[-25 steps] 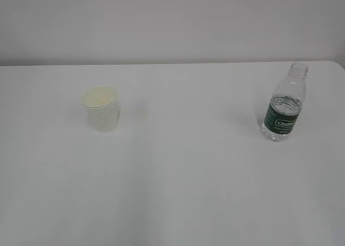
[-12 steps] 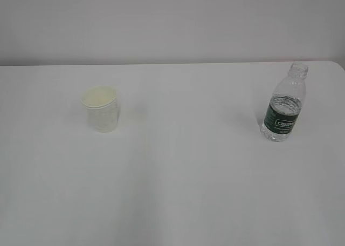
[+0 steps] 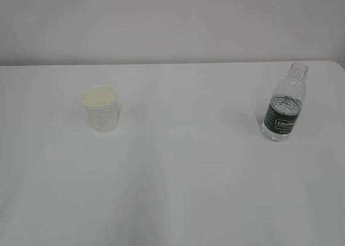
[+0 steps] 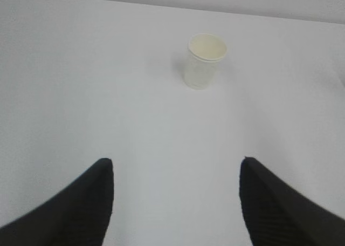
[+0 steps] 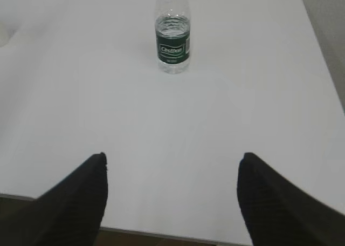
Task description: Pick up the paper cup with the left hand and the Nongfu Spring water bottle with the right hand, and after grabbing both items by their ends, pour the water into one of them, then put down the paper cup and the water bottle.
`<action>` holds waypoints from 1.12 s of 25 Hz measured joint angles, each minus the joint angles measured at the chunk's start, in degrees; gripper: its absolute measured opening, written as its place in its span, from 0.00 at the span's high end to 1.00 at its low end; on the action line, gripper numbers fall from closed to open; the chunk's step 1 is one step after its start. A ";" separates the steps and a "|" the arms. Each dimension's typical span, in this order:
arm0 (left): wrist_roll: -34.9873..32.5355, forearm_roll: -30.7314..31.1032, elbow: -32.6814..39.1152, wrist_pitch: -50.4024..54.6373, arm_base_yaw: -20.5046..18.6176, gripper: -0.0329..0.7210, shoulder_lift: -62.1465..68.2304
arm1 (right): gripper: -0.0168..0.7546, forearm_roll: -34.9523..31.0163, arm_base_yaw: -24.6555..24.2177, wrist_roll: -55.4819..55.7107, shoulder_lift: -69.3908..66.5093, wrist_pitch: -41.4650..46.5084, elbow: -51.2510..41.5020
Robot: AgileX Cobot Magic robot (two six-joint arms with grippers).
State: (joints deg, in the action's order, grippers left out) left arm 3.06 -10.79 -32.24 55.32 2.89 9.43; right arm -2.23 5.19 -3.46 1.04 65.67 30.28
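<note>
Ahead of spread jaws, paper cup (image 4: pixel 205 60), bottle (image 5: pixel 173 33)

nothing on the table shifted

The tabletop (image 3: pixel 178 192) is a smooth, matt white surface with no visible grain. The paper cup (image 3: pixel 101 108) looks like thin matt white paper with a pale cream lining, while the Nongfu Spring water bottle (image 3: pixel 284 110) is clear, glossy ribbed plastic wrapped by a dark green label that seems slightly shiny, though the view is too soft to be sure. The jaws in both wrist views are matt black, finely textured.
</note>
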 joint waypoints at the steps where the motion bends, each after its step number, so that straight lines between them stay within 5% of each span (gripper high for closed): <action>1: -0.03 -0.16 -0.45 -0.61 0.00 0.26 1.14 | 0.24 -1.19 0.00 0.19 0.00 0.00 0.00; 16: -8.01 -5.31 -1.94 -21.14 0.00 0.26 10.62 | 0.24 -5.52 0.00 -2.52 0.00 -10.24 0.22; 22: -8.13 2.57 -1.94 -31.05 0.00 0.26 13.45 | 0.24 -5.84 0.00 -3.29 -2.26 -17.92 0.36; 28: -8.25 3.59 -1.94 -38.91 1.25 0.26 16.62 | 0.24 -5.87 0.00 -4.51 -8.58 -23.71 0.36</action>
State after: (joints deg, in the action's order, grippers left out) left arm -5.19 -7.20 -34.18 16.40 4.14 26.05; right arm -8.10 5.19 -7.96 -7.54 41.95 30.63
